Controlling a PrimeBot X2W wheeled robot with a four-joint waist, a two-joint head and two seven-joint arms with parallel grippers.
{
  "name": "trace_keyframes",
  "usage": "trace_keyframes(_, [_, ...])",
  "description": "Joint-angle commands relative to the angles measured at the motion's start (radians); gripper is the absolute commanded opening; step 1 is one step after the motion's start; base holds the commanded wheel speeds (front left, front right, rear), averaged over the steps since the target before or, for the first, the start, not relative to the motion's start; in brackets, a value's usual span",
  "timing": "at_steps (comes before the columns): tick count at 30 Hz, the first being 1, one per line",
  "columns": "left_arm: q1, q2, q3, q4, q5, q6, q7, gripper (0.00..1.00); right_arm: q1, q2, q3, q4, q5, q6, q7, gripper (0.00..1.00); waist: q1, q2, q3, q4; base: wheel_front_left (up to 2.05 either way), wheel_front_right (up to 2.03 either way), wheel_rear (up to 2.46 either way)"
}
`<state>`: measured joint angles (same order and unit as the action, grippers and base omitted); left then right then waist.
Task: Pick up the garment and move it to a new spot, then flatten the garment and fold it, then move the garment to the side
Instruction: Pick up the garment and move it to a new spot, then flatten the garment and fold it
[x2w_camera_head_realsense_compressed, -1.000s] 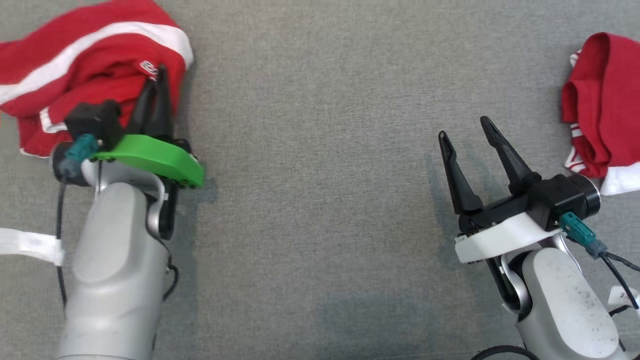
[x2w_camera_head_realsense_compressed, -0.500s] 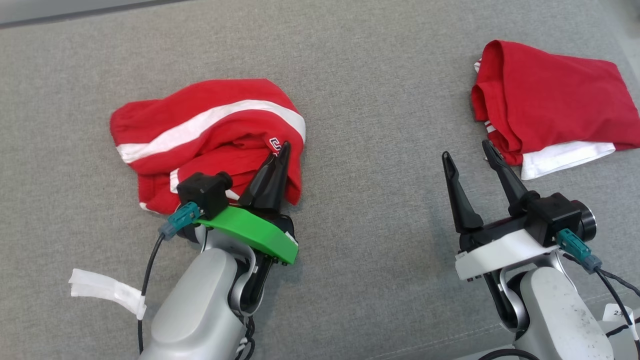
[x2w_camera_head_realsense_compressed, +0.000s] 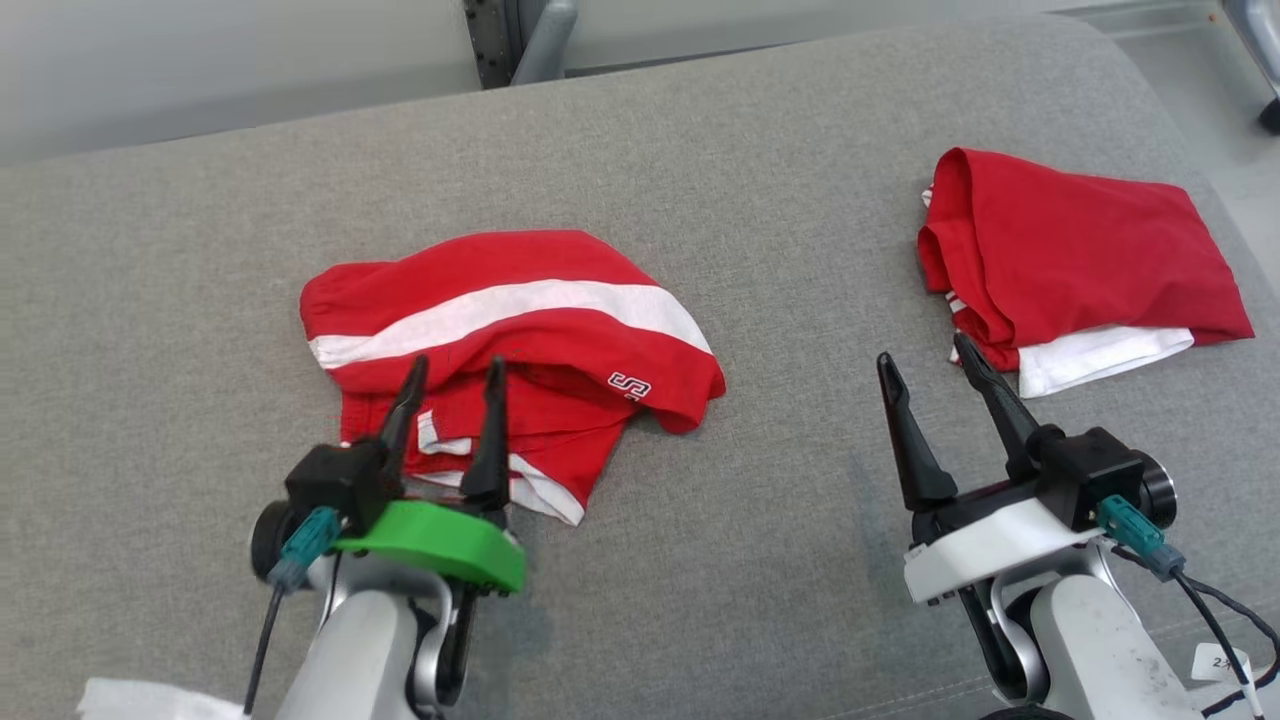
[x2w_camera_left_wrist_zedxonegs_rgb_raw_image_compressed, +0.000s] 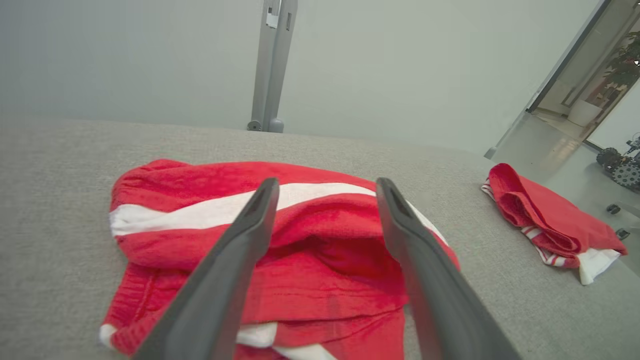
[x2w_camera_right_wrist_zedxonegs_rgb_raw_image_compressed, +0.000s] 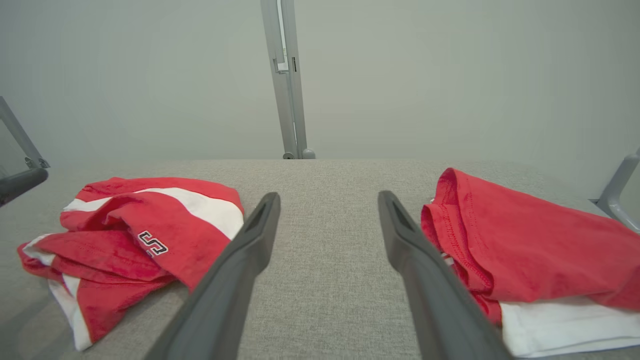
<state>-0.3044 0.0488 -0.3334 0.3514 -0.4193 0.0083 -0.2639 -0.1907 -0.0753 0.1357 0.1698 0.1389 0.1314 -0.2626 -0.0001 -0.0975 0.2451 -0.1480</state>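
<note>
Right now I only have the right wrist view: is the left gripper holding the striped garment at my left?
Observer: No. In the head view the left gripper stands open over the striped garment's near folds.
Operator: Is any cloth caught between its fingers?
Observer: The left wrist view shows the fingers spread wide, with the cloth lying beneath them and nothing pinched between them.
</note>
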Motion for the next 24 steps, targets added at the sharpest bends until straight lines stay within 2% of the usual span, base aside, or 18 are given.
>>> trace_keyframes(1, [0.050,0.004,0.037,-0.013,0.030,0.008,0.000,1.00,0.020,0.000,-0.003,0.003,-0.002,-0.002,-0.002,1.00,0.0001,0.0001,-0.044,0.018,0.00,0.00,0.00])
trace_keyframes(6, [0.160,0.003,0.166,-0.076,0.136,0.001,0.000,1.00,0.056,0.006,-0.014,0.007,-0.004,-0.002,-0.002,1.00,0.0001,0.0001,-0.090,0.029,0.00,0.00,0.00])
trace_keyframes(12, [0.278,0.003,0.263,-0.140,0.210,-0.014,0.000,1.00,0.100,0.010,-0.021,0.009,-0.009,-0.002,-0.002,1.00,0.0001,0.0001,-0.132,0.032,0.00,0.00,0.00])
trace_keyframes(17, [0.350,0.003,0.296,-0.186,0.225,-0.008,0.000,1.00,0.127,0.014,-0.026,0.012,-0.006,-0.002,-0.002,1.00,0.0001,0.0001,-0.149,0.030,0.00,0.00,0.00])
trace_keyframes(24, [0.381,0.003,0.288,-0.209,0.217,0.003,0.000,1.00,0.142,0.016,-0.030,0.016,-0.002,-0.002,-0.002,1.00,0.0001,0.0001,-0.146,0.037,0.00,0.00,0.00])
